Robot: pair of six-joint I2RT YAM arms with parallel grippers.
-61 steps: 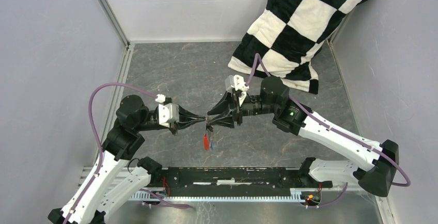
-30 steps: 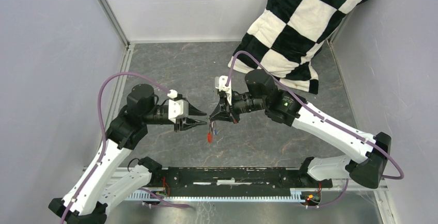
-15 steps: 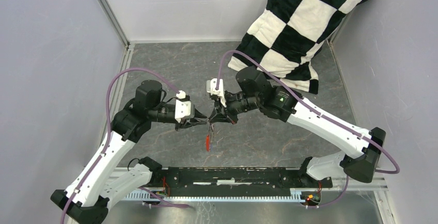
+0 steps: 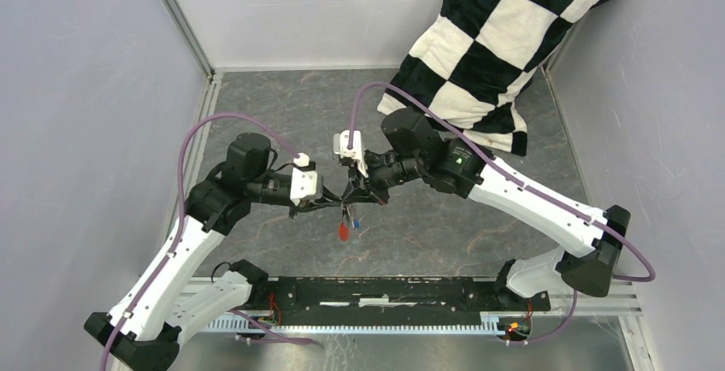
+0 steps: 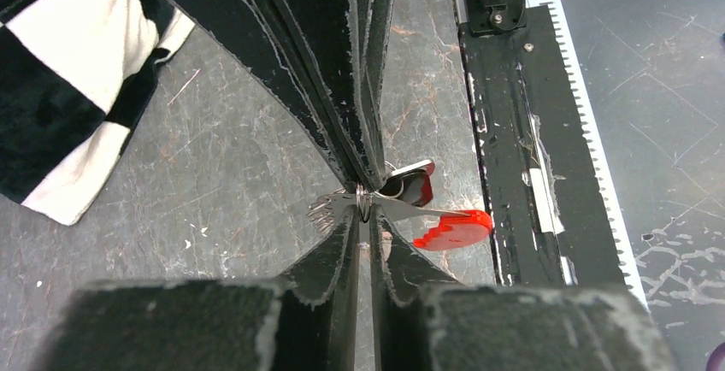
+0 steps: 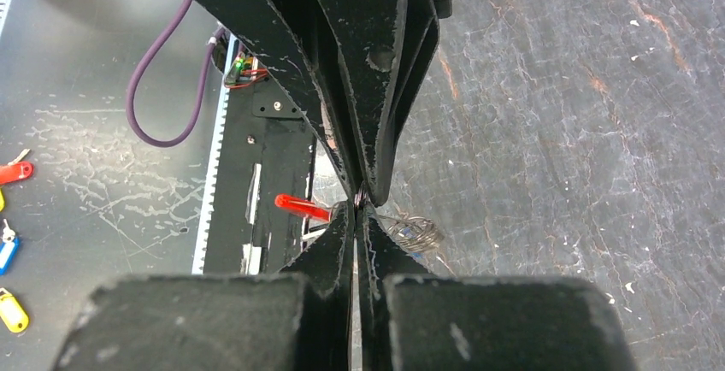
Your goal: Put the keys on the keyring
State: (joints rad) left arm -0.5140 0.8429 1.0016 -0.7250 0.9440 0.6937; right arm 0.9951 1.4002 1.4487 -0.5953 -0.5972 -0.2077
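My two grippers meet tip to tip above the middle of the table. The keyring (image 5: 364,203), a thin metal loop, is pinched between the tips of my left gripper (image 5: 363,215). My right gripper (image 6: 356,213) is shut on the same loop from the opposite side. The red tag (image 5: 453,227) hangs off the loop toward the near rail and also shows in the top view as the red tag (image 4: 342,231). A dark-headed key (image 5: 415,186) hangs by the tag. A small blue key (image 4: 355,224) dangles beside it. A coil of wire (image 6: 415,232) sticks out on the far side.
A black-and-white checkered pillow (image 4: 504,38) lies at the back right. A black rail (image 4: 385,290) runs along the near edge between the arm bases. Grey walls close in the left, back and right. Coloured key tags (image 6: 10,311) lie outside the rail.
The right gripper's jaws have narrowed from open to closed on the ring. Both grippers have shifted slightly down, and the tag and keys still hang below them.
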